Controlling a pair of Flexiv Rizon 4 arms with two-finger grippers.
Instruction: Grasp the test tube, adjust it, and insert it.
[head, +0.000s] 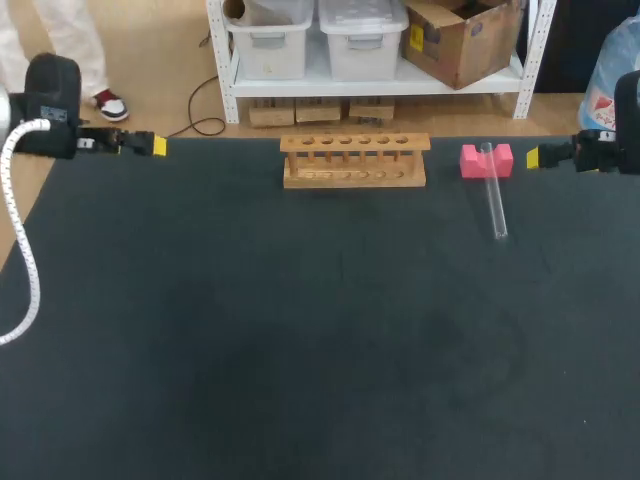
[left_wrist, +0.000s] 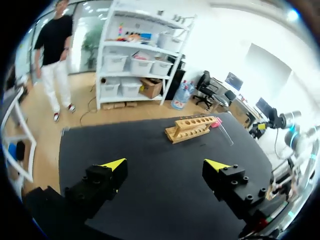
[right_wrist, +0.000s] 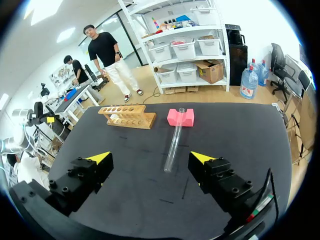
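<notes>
- While I watch through the head camera: one black table (head: 250, 350), carrying everything listed below.
- One wooden rack (head: 355, 160): upright at the table's 12 o'clock, with a row of holes along its top.
- My left gripper (left_wrist: 166, 164): at the table's 10 o'clock edge, fingers spread wide, holding nothing.
- My right gripper (right_wrist: 151, 157): at the 2 o'clock edge, fingers released, apart from the tube.
- One clear test tube (head: 494, 195): lying at 1 o'clock, far end in the block's notch, near end on the table.
- One pink block (head: 470, 160): near the rack's 3 o'clock end.
</notes>
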